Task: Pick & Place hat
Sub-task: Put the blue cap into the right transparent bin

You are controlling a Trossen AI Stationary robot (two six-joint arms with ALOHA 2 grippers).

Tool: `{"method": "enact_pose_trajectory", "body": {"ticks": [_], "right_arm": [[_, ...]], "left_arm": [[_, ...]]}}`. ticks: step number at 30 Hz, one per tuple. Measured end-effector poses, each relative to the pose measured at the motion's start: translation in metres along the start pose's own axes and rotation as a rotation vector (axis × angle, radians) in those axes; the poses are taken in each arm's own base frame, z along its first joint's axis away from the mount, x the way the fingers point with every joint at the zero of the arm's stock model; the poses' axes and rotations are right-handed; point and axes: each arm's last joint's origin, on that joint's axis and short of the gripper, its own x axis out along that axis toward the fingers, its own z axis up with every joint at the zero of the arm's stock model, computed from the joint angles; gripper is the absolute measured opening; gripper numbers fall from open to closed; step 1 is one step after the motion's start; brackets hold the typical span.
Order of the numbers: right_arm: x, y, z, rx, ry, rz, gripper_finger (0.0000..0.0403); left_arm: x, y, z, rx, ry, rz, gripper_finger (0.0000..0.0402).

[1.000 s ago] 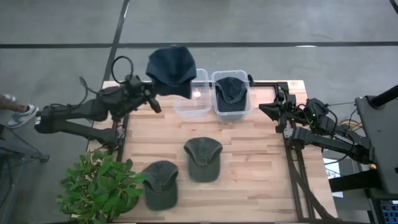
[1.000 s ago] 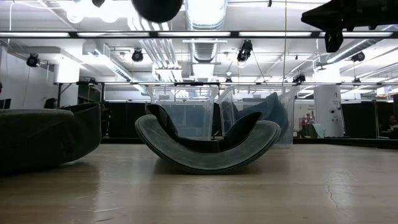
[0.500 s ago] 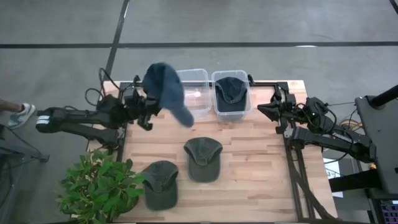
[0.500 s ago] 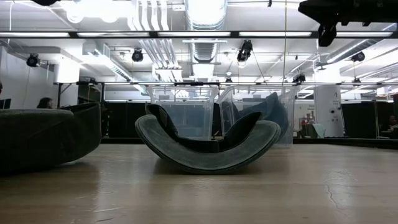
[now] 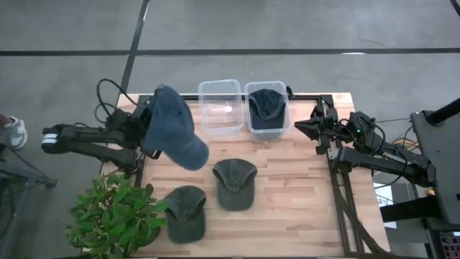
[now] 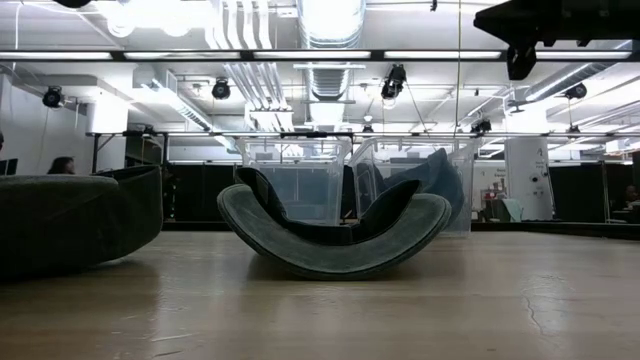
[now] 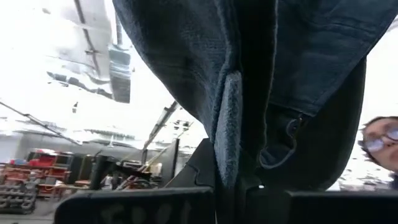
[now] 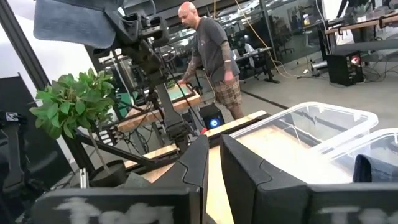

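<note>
Fingers (image 7: 239,186) of the left arm pinch a soft blue denim hat (image 5: 172,127), which has swung from the bins toward the surface's (image 5: 302,194) left edge; right fingers (image 8: 211,163) nearly closed.

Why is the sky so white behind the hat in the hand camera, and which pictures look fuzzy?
Left wrist view: the blue hat fills the frame, dark and soft-edged against blown-out white ceiling light. Low view: bright ceiling lamps; the green hat close by is sharp, the table's near edge blurry. High view: even light, barely any shadows on the table.
</note>
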Motion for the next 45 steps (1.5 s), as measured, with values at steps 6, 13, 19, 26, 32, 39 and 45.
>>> {"method": "enact_pose_trajectory", "body": {"ticks": [6, 13, 19, 26, 32, 39, 45], "right_arm": [[0.001, -0.001, -0.001, 0.001, 0.006, -0.003, 0.0038], [0.005, -0.003, -0.003, -0.04, 0.03, -0.013, 0.0038], [0.006, -0.003, -0.003, -0.041, 0.028, -0.013, 0.0038], [0.006, 0.001, 0.008, -0.114, -0.068, 0.02, 0.0038], [0.007, 0.008, 0.028, -0.197, -0.12, -0.004, 0.0053], [0.022, 0.012, 0.053, -0.266, -0.002, -0.087, 0.0116], [0.037, 0.013, 0.076, -0.308, 0.095, -0.224, 0.0168]], "left_arm": [[0.003, 0.012, -0.012, -0.015, 0.028, 0.267, 0.0005], [0.019, 0.043, -0.054, -0.022, 0.293, 0.791, 0.0005], [0.058, 0.064, -0.077, 0.053, 0.457, 0.942, 0.0005], [0.104, 0.088, -0.088, 0.191, 0.54, 1.025, 0.0005], [0.129, 0.102, -0.099, 0.292, 0.577, 1.029, 0.0005], [0.141, 0.113, -0.114, 0.359, 0.595, 1.07, 0.0005], [0.141, 0.113, -0.109, 0.385, 0.567, 1.133, 0.0005]]}}
